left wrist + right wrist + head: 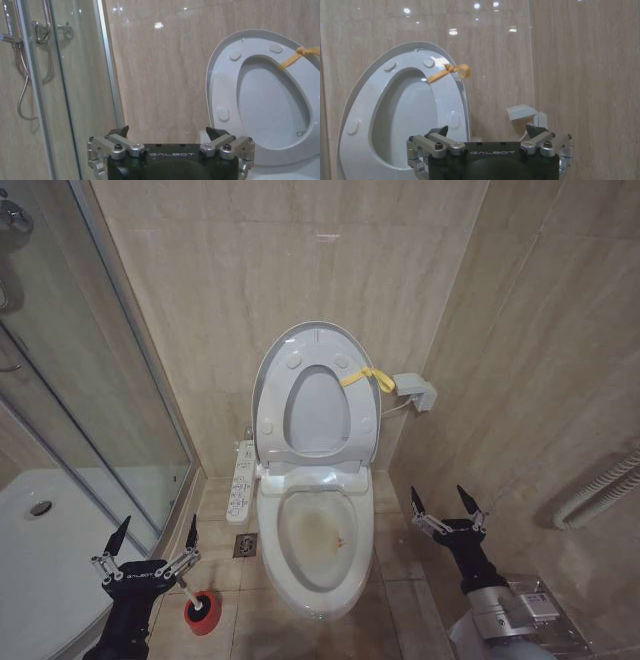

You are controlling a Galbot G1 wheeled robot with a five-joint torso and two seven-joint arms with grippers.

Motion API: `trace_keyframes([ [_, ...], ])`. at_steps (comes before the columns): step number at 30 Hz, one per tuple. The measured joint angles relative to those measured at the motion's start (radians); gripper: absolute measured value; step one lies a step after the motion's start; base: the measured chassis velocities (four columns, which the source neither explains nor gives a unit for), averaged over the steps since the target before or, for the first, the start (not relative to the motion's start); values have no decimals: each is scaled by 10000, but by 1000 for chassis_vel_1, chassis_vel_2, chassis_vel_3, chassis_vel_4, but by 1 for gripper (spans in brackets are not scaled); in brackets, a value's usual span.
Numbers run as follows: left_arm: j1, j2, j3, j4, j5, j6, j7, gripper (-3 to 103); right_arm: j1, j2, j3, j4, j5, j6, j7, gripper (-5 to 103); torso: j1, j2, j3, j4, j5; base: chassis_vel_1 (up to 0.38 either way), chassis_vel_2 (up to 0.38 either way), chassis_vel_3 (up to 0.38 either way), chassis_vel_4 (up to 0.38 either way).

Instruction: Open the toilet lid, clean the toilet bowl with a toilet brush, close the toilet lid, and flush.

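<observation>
At the far left a glass shower door (100, 380) and a white shower tray (40, 550) are being seen, and they are not part of the work. In front of them the left gripper (153, 540) is being held low, with its fingers pointing up and spread wide, and nothing is being gripped between them. Just beside it, on the floor tiles, the toilet brush (195, 605) is standing in its small red holder; it is not being touched by the gripper. A white button panel (241, 482) is fixed at the left side of the toilet.

In the middle, the toilet lid (275, 370) is standing upright against the wall, together with the ring-shaped seat (352, 425), and a yellow strap (365, 376) is tied on it. So the first step, the opening, is being judged as done. The toilet bowl (318, 530) is lying open below, and a yellowish-brown stain is being seen inside, so the cleaning is being judged as not yet done. The brushing, the closing of the lid and the flushing are left.

At the right, the right gripper (446, 508) is being held beside the bowl, apart from it, also pointing up with its fingers wide and empty. Behind it, a small white box (414, 391) is mounted on the wall.
</observation>
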Motion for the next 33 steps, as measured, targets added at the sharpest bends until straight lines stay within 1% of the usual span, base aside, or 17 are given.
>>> trace_keyframes([
  [33,0,0,0,0,0,0,0,100,2,-1,0,0,1,0,1,100,0,0,0,0,0,0,0,0,0],
])
